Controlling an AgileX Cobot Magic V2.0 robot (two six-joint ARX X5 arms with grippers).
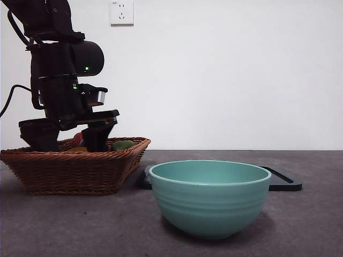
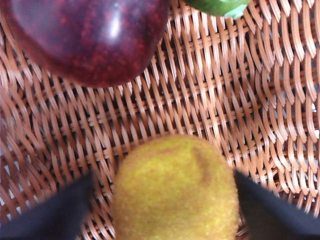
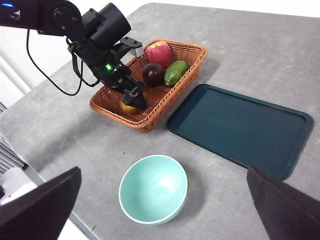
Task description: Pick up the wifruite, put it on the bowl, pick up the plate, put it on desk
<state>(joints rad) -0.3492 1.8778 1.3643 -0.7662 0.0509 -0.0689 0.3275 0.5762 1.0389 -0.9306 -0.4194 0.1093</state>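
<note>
- The first step was in hand: the left gripper (image 2: 172, 210) was down inside the wicker basket (image 1: 75, 171), reaching for the wifruite (image 2: 175, 192)
- In the left wrist view its jaws stood spread, one on each side of the golden-brown fruit, and whether they touched its skin could not be told; nothing was pinched yet by my reading
- The wifruite lay on the basket's woven floor at the end nearest the bowl, with a dark purple fruit (image 2: 87, 37) close by and a green fruit (image 3: 176, 72) and a red apple (image 3: 159, 52) farther along
- The teal bowl (image 3: 153, 189) stood empty on the table (image 3: 250, 40), apart from the basket, and the dark tray (image 3: 240, 127) lay flat beside the basket
- The right gripper (image 3: 165, 210) hung high over the table with its jaws spread wide, holding nothing
- The next move, as I judged it, called for closing the jaws squarely on the fruit's widest part, lifting clear of the basket rim, then carrying it across to above the bowl
- A round fruit with dull skin might roll or slip if gripped off-centre, so a centred, firm squeeze seemed needed
- The plate step had not been started
</note>
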